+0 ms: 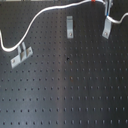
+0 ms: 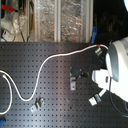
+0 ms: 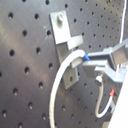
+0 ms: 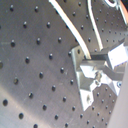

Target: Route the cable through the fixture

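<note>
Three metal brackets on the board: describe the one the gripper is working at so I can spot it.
On the black perforated board, in the first exterior view, three brackets run left to right. It is the rightmost bracket, under the gripper. Unlike the bare middle bracket, the white cable reaches it.

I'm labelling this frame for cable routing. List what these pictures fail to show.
- End effector: in both wrist views, blur hides whether it grips the cable.
- Cable's far end: cut by the first exterior view's left edge.
- Right bracket: in the second exterior view, the arm overlaps it.
- Bracket slots: too small in both exterior views.
</note>
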{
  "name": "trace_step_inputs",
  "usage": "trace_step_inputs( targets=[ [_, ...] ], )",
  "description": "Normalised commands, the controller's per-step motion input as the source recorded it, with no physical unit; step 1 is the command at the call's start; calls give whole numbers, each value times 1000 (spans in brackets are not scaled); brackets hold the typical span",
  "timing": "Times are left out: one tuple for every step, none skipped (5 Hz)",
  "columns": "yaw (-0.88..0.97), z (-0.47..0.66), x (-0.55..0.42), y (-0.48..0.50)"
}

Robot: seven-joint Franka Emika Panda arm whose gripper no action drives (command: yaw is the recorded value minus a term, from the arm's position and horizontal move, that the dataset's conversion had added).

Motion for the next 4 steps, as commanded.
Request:
trace_step_inputs(
  targets=[
    [340, 67, 20, 122],
    [226, 79, 25, 101],
    [0, 145, -82, 181],
    [0, 179, -123, 260]
  ],
)
